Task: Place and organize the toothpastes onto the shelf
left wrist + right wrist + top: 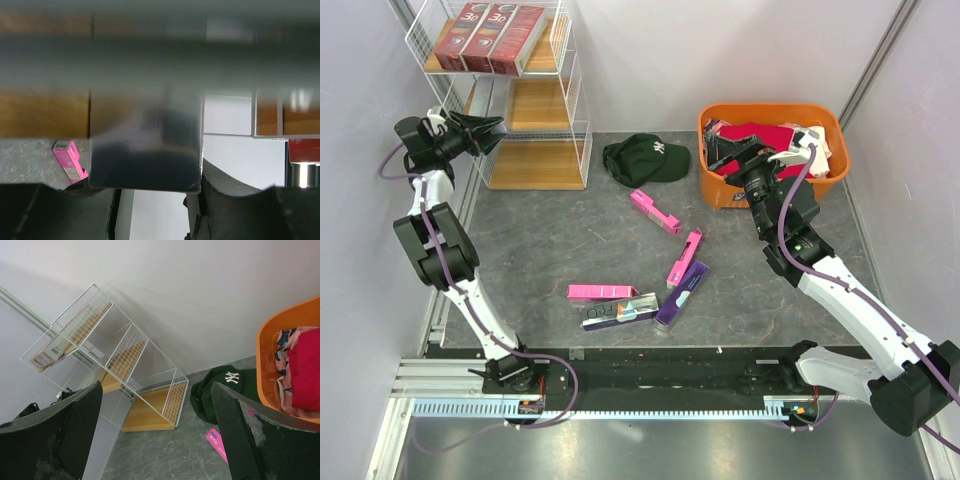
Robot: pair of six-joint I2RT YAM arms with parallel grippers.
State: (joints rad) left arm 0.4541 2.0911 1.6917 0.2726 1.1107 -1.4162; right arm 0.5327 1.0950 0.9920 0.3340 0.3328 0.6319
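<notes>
- Pinching a grey box (145, 145) in the nearly closed left gripper (485, 128), upper left, at the shelf's (575, 130) wire side.
- Keep it level; it is already in past the blurred wire rail (150, 50), so release it, probably onto the middle board.
- Spread wide and empty: right gripper (157, 395), above the tub (720, 185), upper right.
- Five loose boxes (605, 292) at centre, cap (645, 158) above them, red boxes (485, 38) on the top tier.

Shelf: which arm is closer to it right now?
Left. The left fingers, gripping a silver-grey toothpaste box, are right at the shelf; the right fingers hang open over the orange tub, far from it.
</notes>
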